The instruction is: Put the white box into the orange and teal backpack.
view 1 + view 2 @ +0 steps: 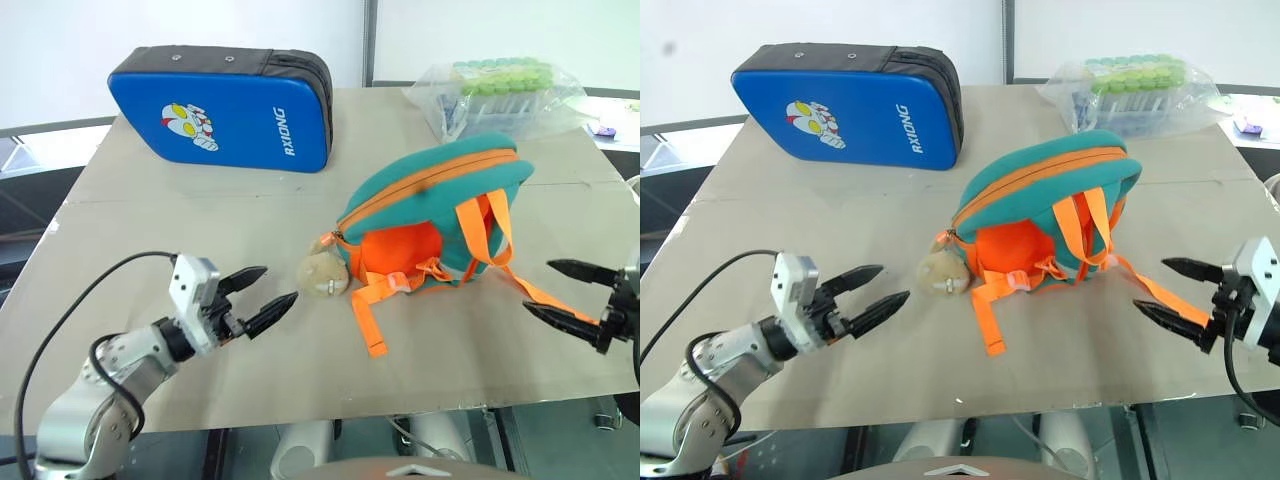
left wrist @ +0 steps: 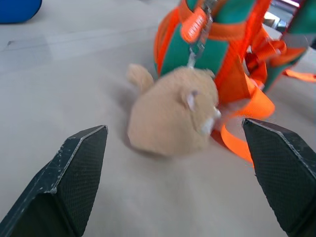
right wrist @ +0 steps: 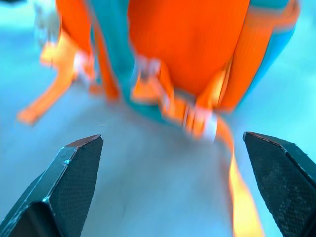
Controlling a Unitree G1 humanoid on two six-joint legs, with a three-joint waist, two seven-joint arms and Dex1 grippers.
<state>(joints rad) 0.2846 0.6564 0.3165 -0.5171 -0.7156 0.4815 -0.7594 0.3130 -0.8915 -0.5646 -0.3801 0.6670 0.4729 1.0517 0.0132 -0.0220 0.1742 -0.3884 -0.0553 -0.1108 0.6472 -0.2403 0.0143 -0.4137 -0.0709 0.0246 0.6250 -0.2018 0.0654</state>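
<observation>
**Both claws empty, box not in sight: the risk is a bag I can't verify**

I have the left claw (image 1: 258,296) spread wide and holding nothing, low at about 7 o'clock of the table (image 1: 200,220), its tips aimed at the beige plush bear charm (image 1: 325,274) but apart from it. The right claw (image 1: 572,293) is likewise spread and empty at about 4 o'clock, near the loose end of an orange strap (image 1: 545,296).

The orange and teal backpack (image 1: 440,200) lies on its side near the table's centre, straps toward me, the charm resting on the table at its 9 o'clock. I can't spot the white box on the table; whether it sits inside the bag I cannot tell. From here the orange zip line looks drawn along the teal shell, though I can't be sure it is fully closed.

What worries me:
- The strap beside the right claw could snag a finger and drag the bag toward the near edge.
- The left claw could catch the charm and tug the zip.
- The blue padded case (image 1: 225,110) at 11 o'clock and the bag of tubes (image 1: 500,90) at 1 o'clock are well clear.
</observation>
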